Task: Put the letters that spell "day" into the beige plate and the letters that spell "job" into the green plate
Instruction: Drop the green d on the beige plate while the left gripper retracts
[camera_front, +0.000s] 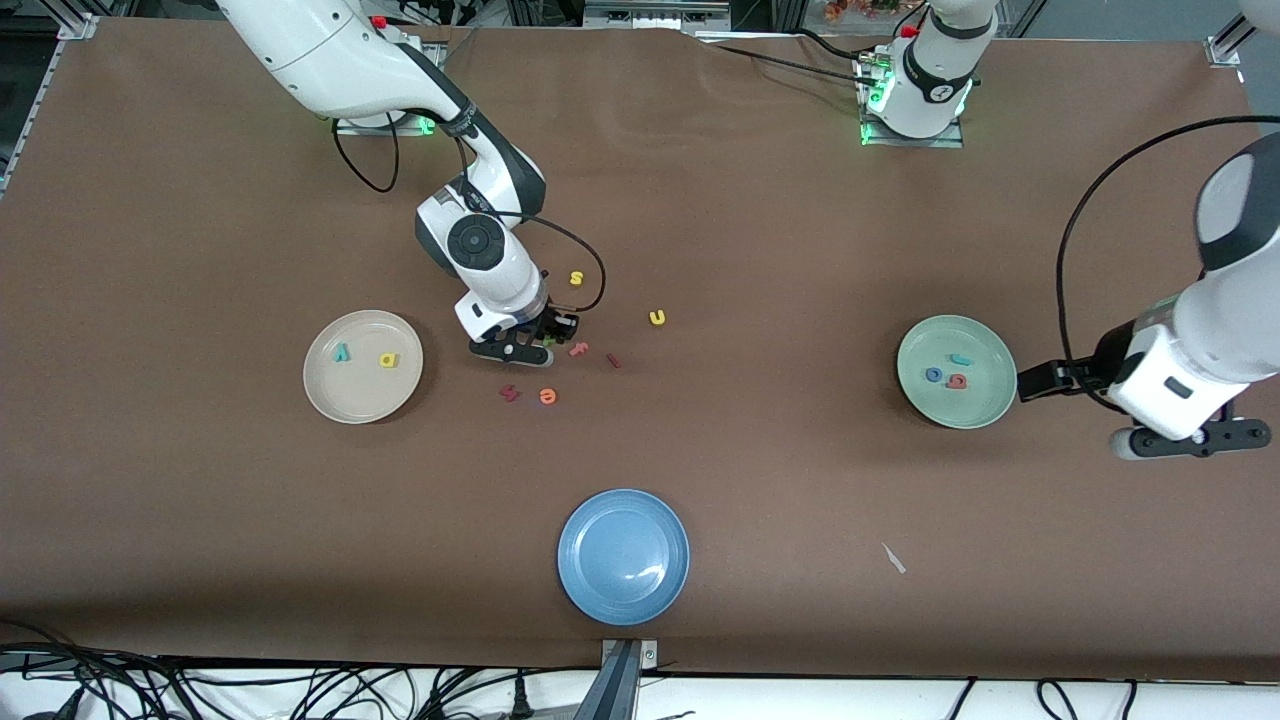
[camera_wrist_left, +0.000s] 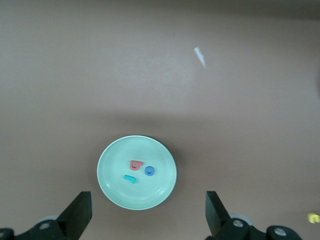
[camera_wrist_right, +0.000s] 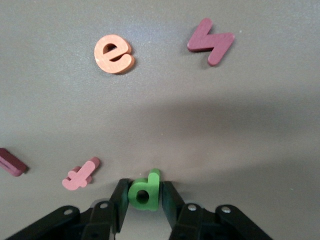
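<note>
Right gripper (camera_wrist_right: 144, 200) down at table in loose-letter cluster, fingers clamped on green d (camera_wrist_right: 145, 190). Pink f (camera_wrist_right: 80, 174) just beside it, orange e (camera_wrist_right: 114, 53) and dark red letter (camera_wrist_right: 211, 41) near, bare table between them.
Beige plate (camera_front: 345, 400) toward right arm's end: teal y (camera_front: 342, 351), yellow a (camera_front: 388, 360) inside, apart, clear of rim.
Green plate (camera_wrist_left: 112, 185) holds teal j (camera_wrist_left: 130, 178), blue o (camera_wrist_left: 149, 171), red b (camera_wrist_left: 135, 164), bunched mid-plate.
Left gripper (camera_wrist_left: 147, 215) moves in air beside green plate, fingers spread wide, nothing held.
</note>
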